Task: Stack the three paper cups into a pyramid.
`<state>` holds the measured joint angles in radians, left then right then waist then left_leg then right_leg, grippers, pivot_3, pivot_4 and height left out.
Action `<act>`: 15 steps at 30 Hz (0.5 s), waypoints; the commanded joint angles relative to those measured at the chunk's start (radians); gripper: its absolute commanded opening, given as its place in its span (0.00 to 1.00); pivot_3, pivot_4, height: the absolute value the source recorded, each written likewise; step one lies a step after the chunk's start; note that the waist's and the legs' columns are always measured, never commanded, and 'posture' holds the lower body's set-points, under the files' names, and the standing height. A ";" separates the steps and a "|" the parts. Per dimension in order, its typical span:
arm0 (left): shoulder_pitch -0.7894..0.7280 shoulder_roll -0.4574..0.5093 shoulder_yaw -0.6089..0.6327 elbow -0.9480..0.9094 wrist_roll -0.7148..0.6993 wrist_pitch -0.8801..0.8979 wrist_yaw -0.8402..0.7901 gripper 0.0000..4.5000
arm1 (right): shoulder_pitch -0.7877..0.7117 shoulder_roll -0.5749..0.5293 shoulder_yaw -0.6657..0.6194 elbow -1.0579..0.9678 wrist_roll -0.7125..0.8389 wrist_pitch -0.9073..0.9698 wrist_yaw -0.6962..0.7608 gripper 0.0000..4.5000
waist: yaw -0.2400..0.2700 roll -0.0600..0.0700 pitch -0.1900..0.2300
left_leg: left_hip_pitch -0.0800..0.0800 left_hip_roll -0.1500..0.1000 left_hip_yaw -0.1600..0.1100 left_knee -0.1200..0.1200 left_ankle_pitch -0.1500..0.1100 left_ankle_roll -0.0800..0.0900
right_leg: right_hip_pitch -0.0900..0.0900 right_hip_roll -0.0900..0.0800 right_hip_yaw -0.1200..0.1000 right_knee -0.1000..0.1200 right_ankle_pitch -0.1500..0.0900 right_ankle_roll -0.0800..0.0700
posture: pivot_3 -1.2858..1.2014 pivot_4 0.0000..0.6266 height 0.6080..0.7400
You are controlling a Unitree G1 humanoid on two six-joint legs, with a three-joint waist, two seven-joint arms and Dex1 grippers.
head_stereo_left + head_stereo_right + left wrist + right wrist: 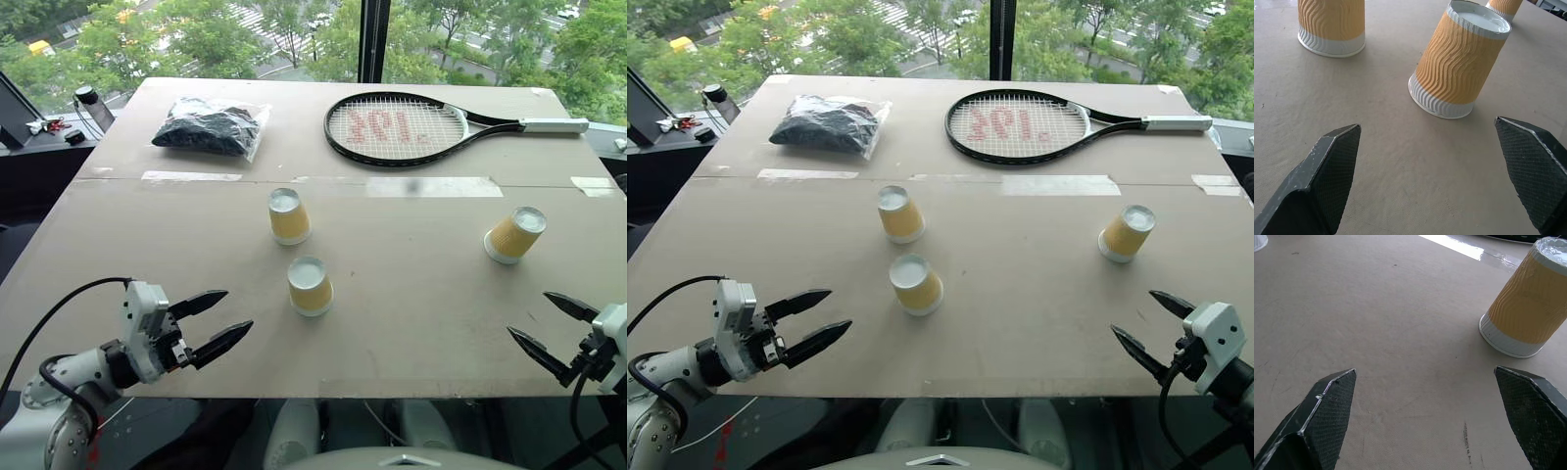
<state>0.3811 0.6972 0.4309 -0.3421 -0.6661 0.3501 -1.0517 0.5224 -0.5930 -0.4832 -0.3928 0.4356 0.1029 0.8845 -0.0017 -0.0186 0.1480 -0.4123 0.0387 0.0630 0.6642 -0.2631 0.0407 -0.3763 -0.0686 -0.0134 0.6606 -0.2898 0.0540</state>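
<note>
The worktop (411, 323) carries a tennis racket (397, 128) at upper right. All three paper cups sit upside down: two near centre (289, 215) (310, 285), one at right (514, 235). Left gripper (217, 321) and right gripper (547, 326) hang released, empty. Best to bring the lone cup beside another first, rims touching.

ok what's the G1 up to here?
Nothing is held yet. Three paper cups stand upside down and apart on the table: two near the middle, one to the right. The left gripper and right gripper hover open at the near edge. No pyramid started.
</note>
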 commanded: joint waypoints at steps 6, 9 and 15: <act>-0.087 0.043 -0.064 -0.063 0.042 -0.034 -0.023 1.00 | -0.075 0.026 0.078 -0.093 0.035 -0.037 -0.006 0.99 | 0.001 0.001 0.000 | 0.000 0.000 0.000 0.001 0.000 0.000 | 0.000 0.001 0.000 0.001 0.000 0.000 | 0.52 0.24 1.00; -0.111 0.059 -0.080 -0.071 0.046 -0.018 -0.014 1.00 | -0.072 0.017 0.107 -0.121 0.069 -0.035 0.032 0.99 | 0.002 0.000 0.000 | 0.000 0.000 0.000 0.001 0.000 0.000 | 0.000 0.001 0.000 0.000 0.000 0.000 | 0.52 0.24 1.00; -0.192 0.056 -0.167 -0.047 0.054 -0.014 -0.036 1.00 | -0.075 -0.083 0.158 -0.213 0.204 0.061 0.152 0.99 | 0.007 0.001 0.000 | 0.000 0.000 0.000 0.001 0.000 0.000 | 0.000 0.001 -0.001 0.001 0.000 0.000 | 0.52 0.24 1.00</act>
<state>0.1975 0.7528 0.2701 -0.3799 -0.6112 0.3418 -1.0805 0.4519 -0.6588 -0.3191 -0.5717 0.6099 0.1641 1.0074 0.0052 -0.0177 0.1478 -0.4121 0.0386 0.0628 0.6663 -0.2630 0.0407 -0.3757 -0.0675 -0.0140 0.6617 -0.2895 0.0546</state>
